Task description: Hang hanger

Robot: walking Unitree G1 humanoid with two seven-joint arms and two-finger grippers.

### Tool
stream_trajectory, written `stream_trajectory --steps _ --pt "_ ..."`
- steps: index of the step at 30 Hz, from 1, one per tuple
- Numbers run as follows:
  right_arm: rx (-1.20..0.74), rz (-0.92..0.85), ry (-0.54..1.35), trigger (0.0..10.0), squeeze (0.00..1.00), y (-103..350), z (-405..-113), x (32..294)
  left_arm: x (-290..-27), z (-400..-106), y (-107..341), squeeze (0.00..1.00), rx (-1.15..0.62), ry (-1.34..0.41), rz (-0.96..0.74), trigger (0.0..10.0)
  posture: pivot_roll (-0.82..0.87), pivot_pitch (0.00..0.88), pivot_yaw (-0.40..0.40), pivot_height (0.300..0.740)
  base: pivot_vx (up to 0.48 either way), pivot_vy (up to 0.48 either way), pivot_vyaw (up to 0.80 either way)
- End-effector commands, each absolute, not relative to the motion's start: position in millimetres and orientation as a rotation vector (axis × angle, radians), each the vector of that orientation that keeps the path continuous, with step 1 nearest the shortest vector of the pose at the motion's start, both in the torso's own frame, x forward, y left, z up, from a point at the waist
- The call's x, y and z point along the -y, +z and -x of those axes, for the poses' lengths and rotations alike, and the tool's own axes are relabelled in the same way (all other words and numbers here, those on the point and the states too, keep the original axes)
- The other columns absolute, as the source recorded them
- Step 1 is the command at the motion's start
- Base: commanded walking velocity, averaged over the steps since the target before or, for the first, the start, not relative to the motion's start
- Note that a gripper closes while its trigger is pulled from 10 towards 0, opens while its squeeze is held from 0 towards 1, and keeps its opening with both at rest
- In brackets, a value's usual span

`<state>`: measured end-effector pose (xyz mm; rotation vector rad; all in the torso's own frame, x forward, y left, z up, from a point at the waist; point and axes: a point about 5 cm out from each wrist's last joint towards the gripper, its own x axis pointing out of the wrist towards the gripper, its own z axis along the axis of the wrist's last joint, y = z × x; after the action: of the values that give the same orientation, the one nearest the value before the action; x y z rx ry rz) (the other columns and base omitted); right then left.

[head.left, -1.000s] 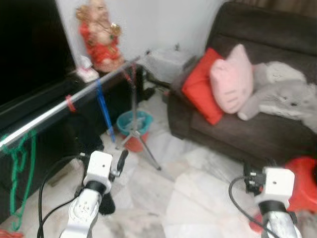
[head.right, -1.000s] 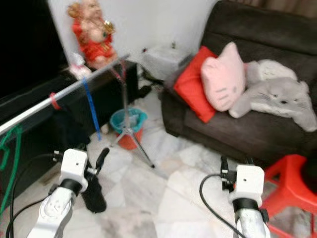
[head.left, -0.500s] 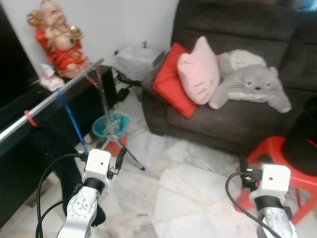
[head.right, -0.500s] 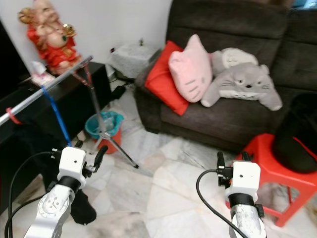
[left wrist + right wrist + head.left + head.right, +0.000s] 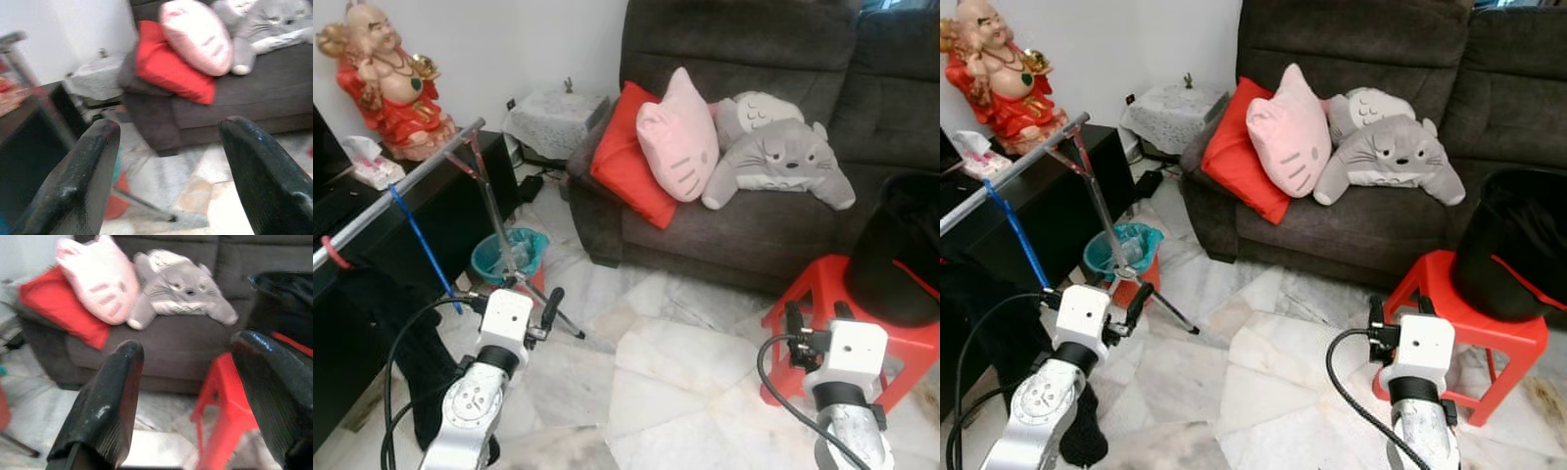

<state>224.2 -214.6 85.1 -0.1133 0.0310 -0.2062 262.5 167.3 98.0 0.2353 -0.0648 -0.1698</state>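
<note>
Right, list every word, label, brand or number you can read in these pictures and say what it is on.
None can be read.
The tissue box by the red statue may carry print, but it is too small and blurred to tell.
The pink cushion and grey plush toy show only face markings.

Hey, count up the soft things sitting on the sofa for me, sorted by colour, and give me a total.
Red cushion: 1
Pink cat-face cushion: 1
Grey plush toy: 1
Total: 3
</note>
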Motion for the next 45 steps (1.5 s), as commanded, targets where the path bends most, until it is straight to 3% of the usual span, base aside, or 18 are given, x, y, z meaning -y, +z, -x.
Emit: stream_trajectory --steps 1,33,45 --pt "-0.031 0.109 -0.212 10.0 0.00 85 -225 215 -166 -262 98 0.00 0.059 -0.186 -0.250 10.0 -0.02 0.000 0.045 0.740 0.000 0.000 -0.65" --pt "-0.013 0.086 -0.194 10.0 0.00 82 -234 200 -170 -267 102 0.00 0.064 -0.224 -0.280 10.0 -0.03 0.000 0.096 0.740 0.000 -0.042 -0.64" --pt "0.004 0.084 -0.176 10.0 0.00 82 -237 195 -169 -270 103 0.00 0.060 -0.217 -0.275 10.0 -0.01 0.000 0.084 0.740 0.000 0.000 0.00"
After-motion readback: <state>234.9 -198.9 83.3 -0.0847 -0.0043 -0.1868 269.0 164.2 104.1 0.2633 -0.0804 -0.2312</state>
